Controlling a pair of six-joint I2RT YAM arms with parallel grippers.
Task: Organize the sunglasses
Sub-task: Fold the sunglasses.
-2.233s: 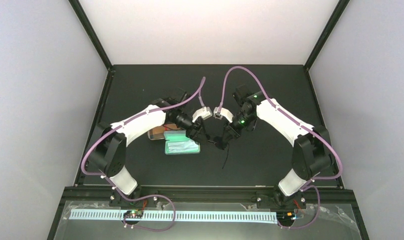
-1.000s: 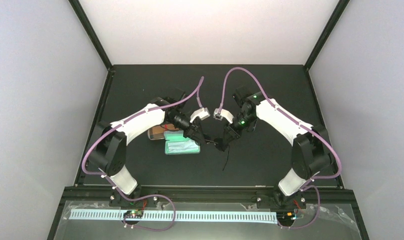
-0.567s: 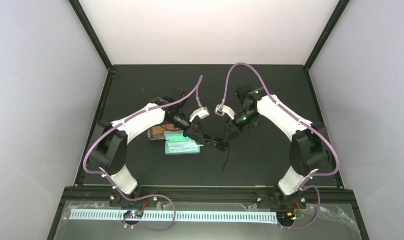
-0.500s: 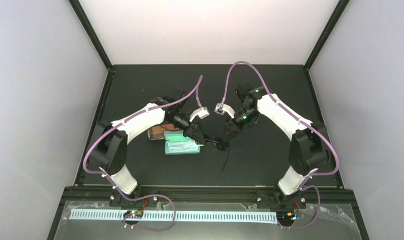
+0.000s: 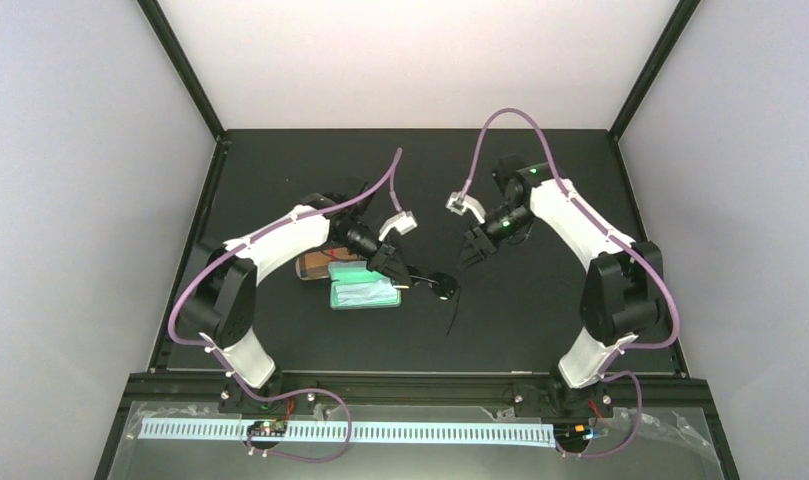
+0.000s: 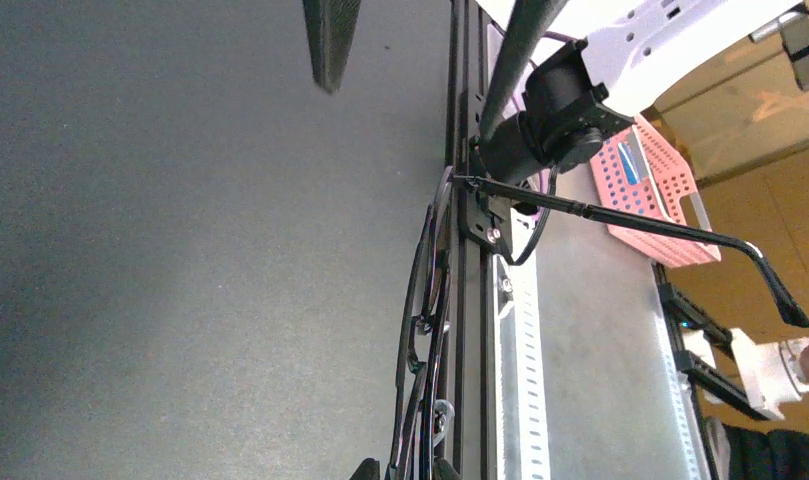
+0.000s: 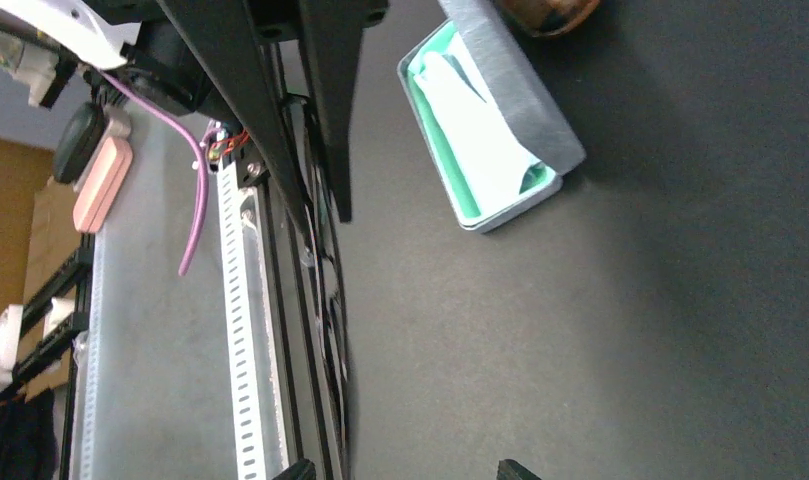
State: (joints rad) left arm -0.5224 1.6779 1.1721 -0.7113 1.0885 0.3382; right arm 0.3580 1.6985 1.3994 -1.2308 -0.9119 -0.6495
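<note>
The black sunglasses (image 5: 442, 285) hang just right of the open blue-grey case (image 5: 363, 293), with one thin arm unfolded and pointing down toward the near edge. My left gripper (image 5: 398, 279) is shut on their frame. In the left wrist view the frame (image 6: 425, 330) runs edge-on up from my left gripper (image 6: 405, 468). My right gripper (image 5: 473, 253) is open and empty, up and to the right of the sunglasses. In the right wrist view my right gripper (image 7: 405, 470) has its jaws wide apart over bare mat. I cannot make out the reddish-brown pair clearly.
The open case holds a light blue cloth (image 7: 480, 150). A tan case (image 5: 315, 265) lies just behind it, partly under my left arm. Black frame rails (image 5: 420, 378) border the mat.
My right gripper has let go of the black sunglasses and drawn back up and to the right. My left gripper keeps hold of them beside the open case.
</note>
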